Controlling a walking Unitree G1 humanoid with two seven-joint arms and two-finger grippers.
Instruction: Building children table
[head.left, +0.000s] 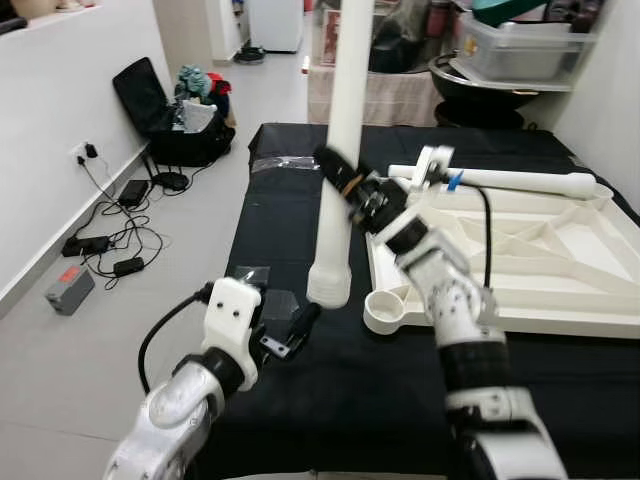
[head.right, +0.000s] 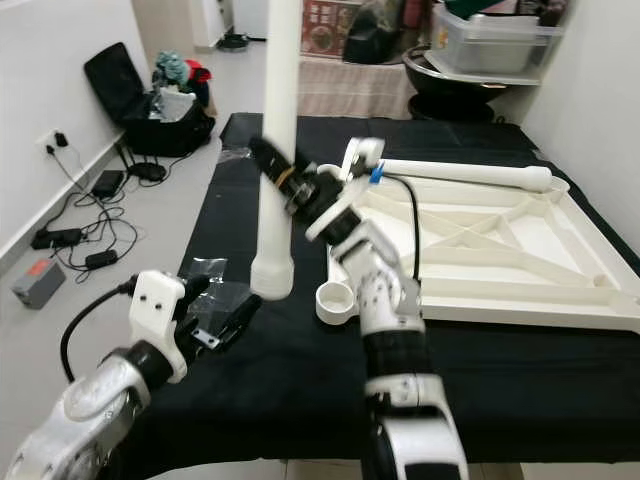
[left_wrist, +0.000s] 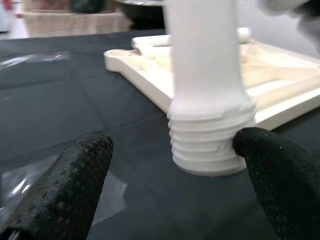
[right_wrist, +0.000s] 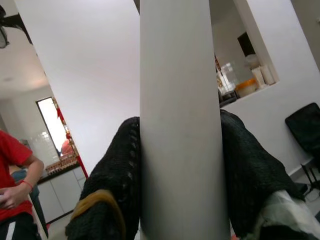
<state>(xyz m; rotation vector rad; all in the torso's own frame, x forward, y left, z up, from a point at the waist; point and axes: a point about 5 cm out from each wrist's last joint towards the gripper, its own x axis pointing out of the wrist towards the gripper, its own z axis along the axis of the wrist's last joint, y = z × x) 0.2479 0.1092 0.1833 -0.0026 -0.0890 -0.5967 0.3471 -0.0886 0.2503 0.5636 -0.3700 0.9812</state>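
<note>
A long white table leg stands nearly upright, its threaded end hanging just above the black cloth. My right gripper is shut on the leg's shaft. The white tabletop lies upside down on the right, with a round corner socket just right of the leg's end. A second white leg lies along its far edge. My left gripper is open, low at the front left; its fingers stand either side of the threaded end without touching it.
A black-covered table holds everything. Clear plastic wrap lies near the left gripper. On the floor at left are cables, a black bag and a grey box. A person in red stands in the right wrist view.
</note>
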